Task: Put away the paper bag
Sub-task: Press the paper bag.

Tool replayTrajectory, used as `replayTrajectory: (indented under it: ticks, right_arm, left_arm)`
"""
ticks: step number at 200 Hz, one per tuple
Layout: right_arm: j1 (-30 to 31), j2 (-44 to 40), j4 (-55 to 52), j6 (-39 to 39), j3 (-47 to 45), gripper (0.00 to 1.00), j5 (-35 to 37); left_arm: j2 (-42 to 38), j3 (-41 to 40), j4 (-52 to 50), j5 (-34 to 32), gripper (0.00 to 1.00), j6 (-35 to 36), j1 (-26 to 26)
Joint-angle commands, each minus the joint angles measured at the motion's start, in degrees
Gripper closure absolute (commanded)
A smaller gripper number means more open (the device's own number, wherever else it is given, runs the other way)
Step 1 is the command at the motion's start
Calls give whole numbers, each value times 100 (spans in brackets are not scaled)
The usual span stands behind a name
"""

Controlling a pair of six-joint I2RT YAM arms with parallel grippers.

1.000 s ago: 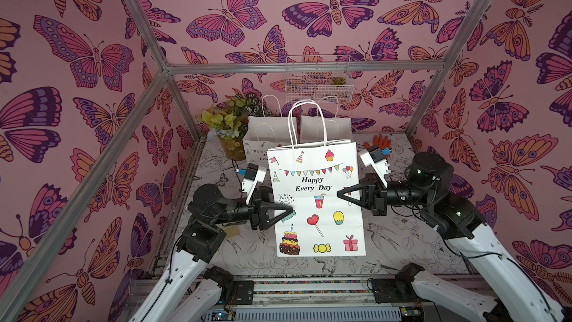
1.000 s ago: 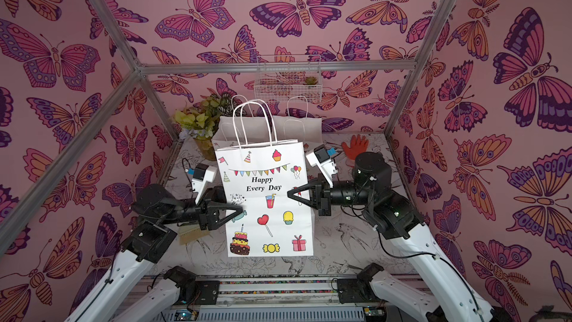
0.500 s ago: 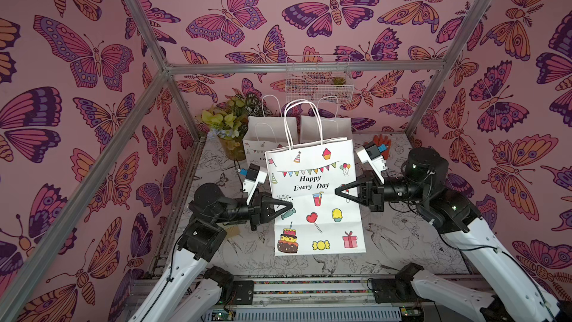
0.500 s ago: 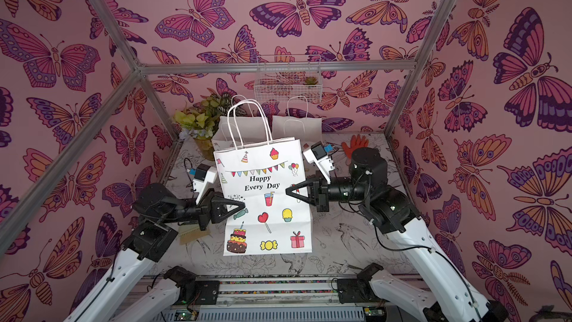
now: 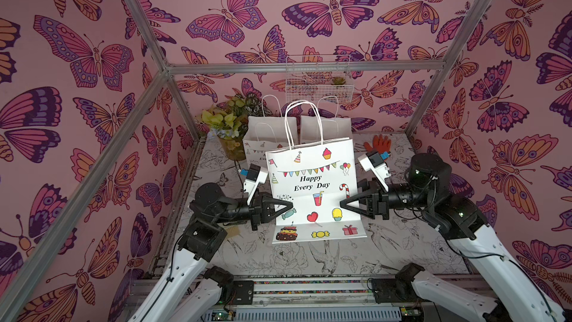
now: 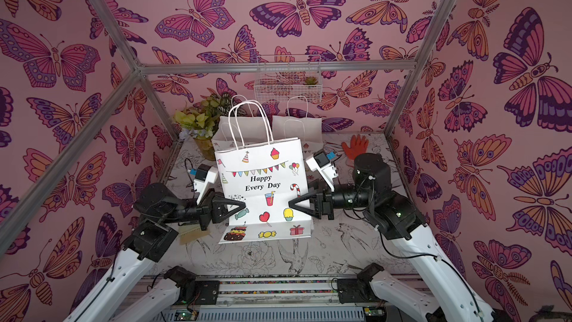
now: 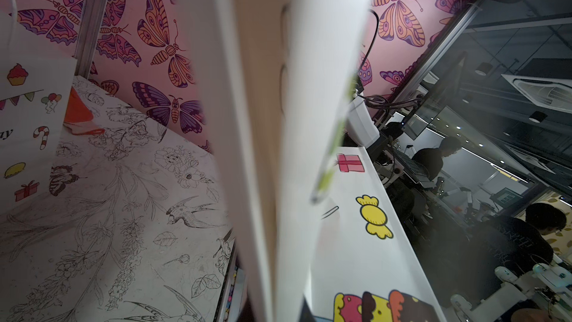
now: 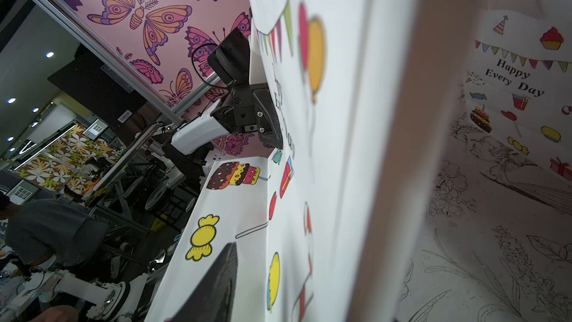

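The paper bag (image 5: 312,181) (image 6: 263,181), white with "Happy Every Day" and party pictures, is held up between my two arms above the table's middle, handles up. Its bottom flap bends toward the front. My left gripper (image 5: 291,205) (image 6: 244,204) is shut on the bag's left edge; in the left wrist view the bag's white edge fills the middle. My right gripper (image 5: 342,204) (image 6: 290,203) is at the bag's right edge with its jaws parted. One black finger (image 8: 216,283) stands off the bag's printed face (image 8: 325,119); the other is hidden behind the bag.
Two more white bags (image 5: 269,137) (image 5: 325,128) stand against the back wall beside a flower pot (image 5: 229,125). An orange glove (image 5: 379,144) lies back right. A wire basket (image 5: 318,85) hangs on the back wall. A small brush (image 5: 230,231) lies by the left arm.
My left gripper has closed on the bag's left edge. My right gripper, shut on the right edge before, has opened. The bag's bottom flap has bent toward the front.
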Motion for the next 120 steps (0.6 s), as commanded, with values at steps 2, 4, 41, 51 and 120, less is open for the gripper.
replayTrajectory:
  ticks: [2, 4, 41, 51, 120]
  right_arm:
    - [-11, -39, -235, -120, -48, 54, -165]
    - [-6, -35, -242, -126, -48, 54, -165]
    - [32, 135, -431, -293, 26, 86, -132]
    - [30, 144, -429, -304, 23, 93, -91]
    - [-58, -4, -305, -331, 178, 100, 133]
  left_arm:
    - [-75, -1, 56, -214, 100, 95, 12]
    - [-78, 0, 55, -216, 100, 94, 8]
    - [-100, 1, 54, -217, 100, 95, 6]
    - [-100, 0, 59, -217, 100, 88, 6]
    - [-186, 0, 104, 6, 28, 58, 13]
